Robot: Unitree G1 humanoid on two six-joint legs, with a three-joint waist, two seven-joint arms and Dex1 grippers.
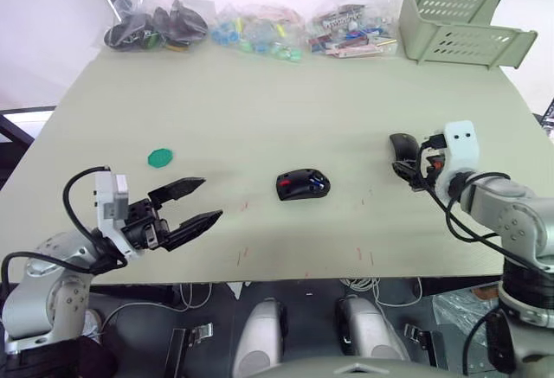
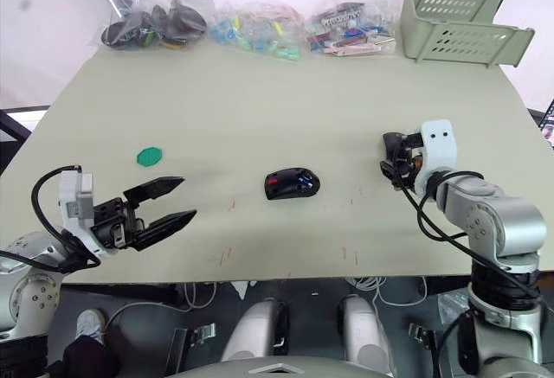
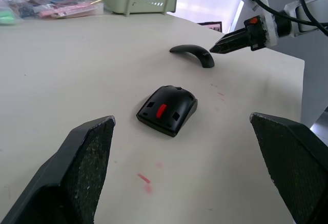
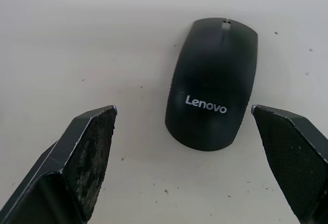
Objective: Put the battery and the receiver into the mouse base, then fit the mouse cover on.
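The mouse base lies at the middle of the table, black with a red inside. A blue battery shows in its right part. The receiver is hidden. The mouse cover, a smooth black shell with white lettering, lies at the right. My right gripper hovers open just over the cover, one finger on each side and touching nothing. My left gripper is open and empty, low over the table to the left of the base and pointing at it.
A round green disc lies behind the left gripper. Plastic bags of small parts line the far edge. A pale green basket stands at the back right. The table's front edge runs close under both arms.
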